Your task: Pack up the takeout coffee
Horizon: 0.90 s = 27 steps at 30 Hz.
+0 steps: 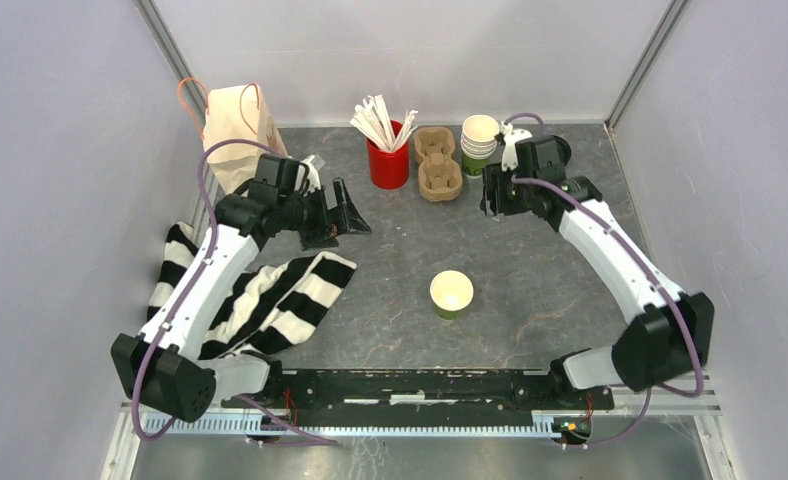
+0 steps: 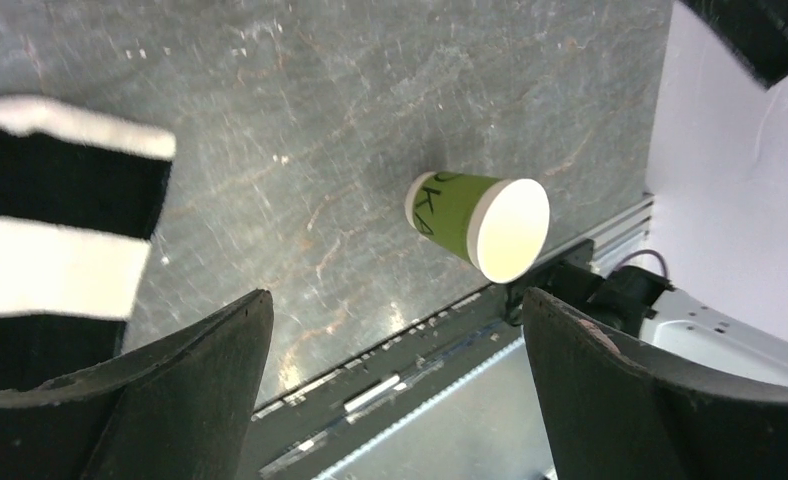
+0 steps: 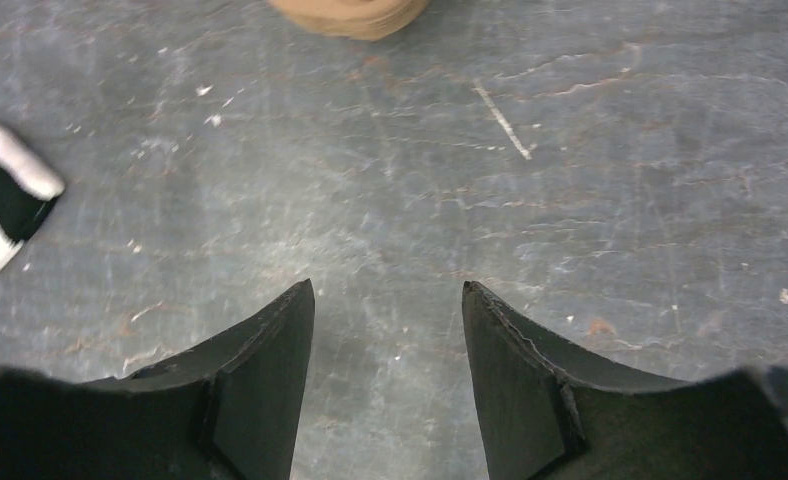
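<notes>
A lone green paper cup (image 1: 451, 294) with a cream rim and no lid stands upright mid-table. It also shows in the left wrist view (image 2: 470, 222), with dark lettering on its side. No cup with a black lid shows in any view. My left gripper (image 1: 348, 222) is open and empty, above the table left of centre and well away from the cup; its jaws stand wide apart in the left wrist view (image 2: 395, 300). My right gripper (image 1: 492, 203) is open and empty over bare table near the back right (image 3: 387, 288).
A brown paper bag (image 1: 238, 125) stands at the back left. A red cup of wooden stirrers (image 1: 388, 160), a cardboard cup carrier (image 1: 438, 162) and a stack of lidless green cups (image 1: 479, 140) line the back. A black-and-white striped cloth (image 1: 280, 300) lies front left.
</notes>
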Tool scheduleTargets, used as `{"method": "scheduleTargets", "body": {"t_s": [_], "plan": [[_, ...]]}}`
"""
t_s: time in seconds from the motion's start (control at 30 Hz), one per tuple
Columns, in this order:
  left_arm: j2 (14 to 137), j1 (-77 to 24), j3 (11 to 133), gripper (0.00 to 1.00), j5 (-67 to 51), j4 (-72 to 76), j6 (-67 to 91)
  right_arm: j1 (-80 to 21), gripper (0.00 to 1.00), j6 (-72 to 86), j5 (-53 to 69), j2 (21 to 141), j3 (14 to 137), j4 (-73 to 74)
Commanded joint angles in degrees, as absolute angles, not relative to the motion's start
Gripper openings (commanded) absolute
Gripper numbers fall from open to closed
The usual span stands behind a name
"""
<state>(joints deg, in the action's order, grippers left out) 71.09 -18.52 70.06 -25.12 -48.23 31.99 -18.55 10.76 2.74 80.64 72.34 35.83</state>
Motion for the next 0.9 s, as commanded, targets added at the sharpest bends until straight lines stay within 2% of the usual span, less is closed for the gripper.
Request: {"method": "scheduleTargets", "body": {"t_s": [0.0,0.17,0.33,0.53,0.73,0.87], "plan": [[74.6,-18.9,71.8,1.0,-23.3,-40.7,22.6,-17.1,0.64,11.8,-1.7,85.9,80.4,35.0],[79.4,-18.9,76.6,1.0,-21.6,-44.4,16.8,-11.8,0.67,14.6,-5.1,92.1,87.3,35.2],[79.4,-18.9,74.6,1.0,-23.1,-41.9,17.3,-5.9,0.72,16.2,-4.9,99.2,94.0,31.6],[81.5,-18.9,77.5,1.0,-19.6,-44.8,14.6,2.2,0.71,20.3,-0.2,112.8,105.0,29.8],[82.9,-19.0,81.2,1.0,-16.3,-48.4,13.9,4.3,0.73,22.1,1.8,122.3,109.4,22.5],[85.6,-19.0,84.4,1.0,-16.9,-50.5,14.0,4.4,0.71,25.1,2.8,127.4,110.9,17.1]]}}
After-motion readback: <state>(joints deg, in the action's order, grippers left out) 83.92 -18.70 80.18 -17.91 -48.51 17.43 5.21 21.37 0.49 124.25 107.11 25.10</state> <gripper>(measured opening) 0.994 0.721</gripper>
